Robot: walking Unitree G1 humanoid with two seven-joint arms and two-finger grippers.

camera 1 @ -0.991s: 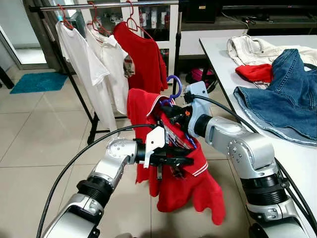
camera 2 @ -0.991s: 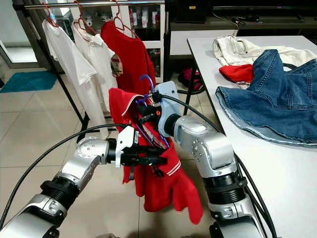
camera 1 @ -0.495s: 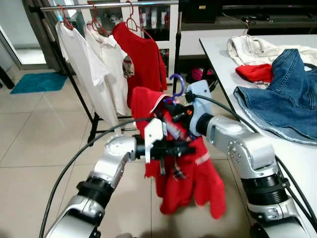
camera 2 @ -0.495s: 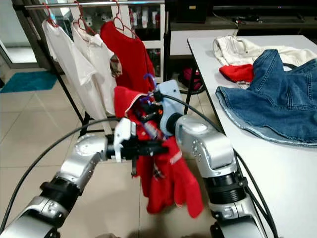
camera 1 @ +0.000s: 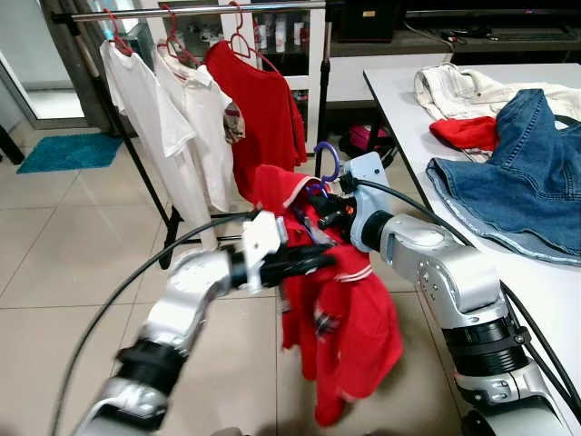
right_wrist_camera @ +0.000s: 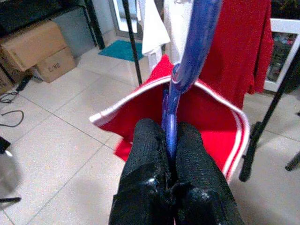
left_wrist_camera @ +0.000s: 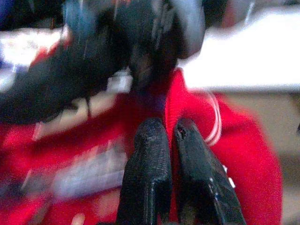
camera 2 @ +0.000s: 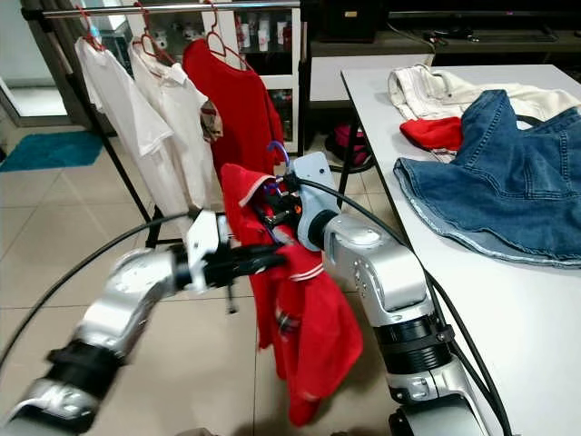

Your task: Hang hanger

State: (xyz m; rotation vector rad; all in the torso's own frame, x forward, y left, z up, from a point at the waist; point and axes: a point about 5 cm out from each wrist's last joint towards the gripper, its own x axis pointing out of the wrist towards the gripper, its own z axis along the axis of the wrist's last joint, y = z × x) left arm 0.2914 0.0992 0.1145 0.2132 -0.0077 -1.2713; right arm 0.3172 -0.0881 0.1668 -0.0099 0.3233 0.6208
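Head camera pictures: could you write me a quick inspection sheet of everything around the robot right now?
Surface: white table on the robot's right; tiled floor ahead.
Job's things: purple hanger carrying a red polo shirt, held up short of the clothes rail.
Clutter: denim garment, cream garment and a red cloth on the table.
Grippers: right gripper, jaws shut on the hanger; left gripper against the shirt, jaws nearly together.
Cables: black cable along the left arm.
Surroundings: two white shirts and a red shirt hang on the rail; teal mat.
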